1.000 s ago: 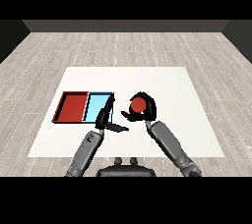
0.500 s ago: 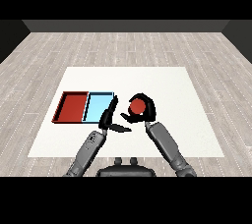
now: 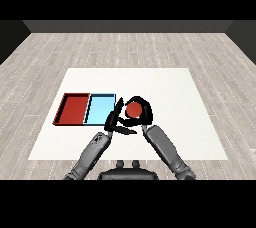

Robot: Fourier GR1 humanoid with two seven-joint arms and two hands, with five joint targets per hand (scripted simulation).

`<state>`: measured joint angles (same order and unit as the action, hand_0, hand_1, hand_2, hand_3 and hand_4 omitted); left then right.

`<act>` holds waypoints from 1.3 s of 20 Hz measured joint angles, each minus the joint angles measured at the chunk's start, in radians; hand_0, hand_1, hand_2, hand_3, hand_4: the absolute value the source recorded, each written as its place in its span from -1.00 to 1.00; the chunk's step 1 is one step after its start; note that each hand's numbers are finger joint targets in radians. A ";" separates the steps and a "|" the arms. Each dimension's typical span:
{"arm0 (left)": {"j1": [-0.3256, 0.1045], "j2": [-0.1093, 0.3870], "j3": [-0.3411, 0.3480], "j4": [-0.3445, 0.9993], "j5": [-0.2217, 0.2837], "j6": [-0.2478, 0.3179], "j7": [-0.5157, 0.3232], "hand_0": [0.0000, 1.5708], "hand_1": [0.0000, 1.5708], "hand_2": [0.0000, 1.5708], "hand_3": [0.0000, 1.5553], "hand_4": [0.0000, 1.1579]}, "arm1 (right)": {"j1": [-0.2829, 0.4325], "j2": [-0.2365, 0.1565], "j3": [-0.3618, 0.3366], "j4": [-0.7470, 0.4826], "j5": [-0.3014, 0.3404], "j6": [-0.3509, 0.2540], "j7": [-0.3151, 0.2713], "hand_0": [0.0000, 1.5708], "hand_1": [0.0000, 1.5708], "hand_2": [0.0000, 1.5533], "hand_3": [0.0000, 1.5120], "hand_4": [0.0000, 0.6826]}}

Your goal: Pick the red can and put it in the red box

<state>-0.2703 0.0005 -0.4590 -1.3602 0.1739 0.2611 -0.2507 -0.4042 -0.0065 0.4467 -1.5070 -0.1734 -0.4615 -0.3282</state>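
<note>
Right hand is wrapped round the red can, black fingers arcing over the top and far side w/ the thumb side closing below, so the can's red top shows thru the ring of the hand. Can sits just right of the light blue tray, near its right edge, not inside either tray; can't tell if it's on the white table or lifted a bit off it. Left hand is right beside it, fingers straight and held together, pointing up and away along the blue tray's right rim, thumb sticking out toward the right hand; holding nothing. The two hands are v. close, nearly touching at the low side of the can. Red tray lies left of the blue one, the two touching side by side, on the left half of the table. Both grey forearms come in from the bottom, angling inward toward the middle. Wood-look floor runs round the table.
</note>
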 measured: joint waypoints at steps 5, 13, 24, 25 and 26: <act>-0.013 0.000 -0.025 0.041 0.028 0.011 -0.042 -1.00 -1.00 -1.00 -1.00 -1.00 | 0.001 0.004 0.008 -0.012 -0.040 0.015 -0.007 0.93 0.93 0.88 0.87 0.93; -0.032 0.019 -0.048 0.070 0.080 0.022 -0.052 -1.00 -1.00 -1.00 -1.00 -1.00 | -0.013 -0.001 0.052 -0.009 -0.073 -0.021 -0.018 0.94 0.94 0.87 0.85 0.90; -0.089 0.012 -0.073 0.125 0.183 0.188 -0.079 1.00 1.00 0.99 0.90 0.94 | -0.022 -0.003 0.092 -0.007 -0.062 -0.062 -0.013 0.91 0.91 0.87 0.84 0.91; -0.097 0.012 -0.078 0.145 0.193 0.201 -0.093 1.00 1.00 0.99 0.90 0.94 | -0.026 -0.004 0.094 0.007 -0.071 -0.064 -0.027 0.90 0.90 0.86 0.84 0.92; -0.109 0.015 -0.082 0.151 0.197 0.216 -0.091 1.00 1.00 1.00 0.91 0.93 | -0.025 -0.006 0.099 -0.003 -0.062 -0.071 -0.018 0.91 0.91 0.86 0.84 0.91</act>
<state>-0.3788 0.0154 -0.5414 -1.2096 0.3709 0.4766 -0.3421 -0.4295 -0.0124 0.5461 -1.5104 -0.2349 -0.5325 -0.3460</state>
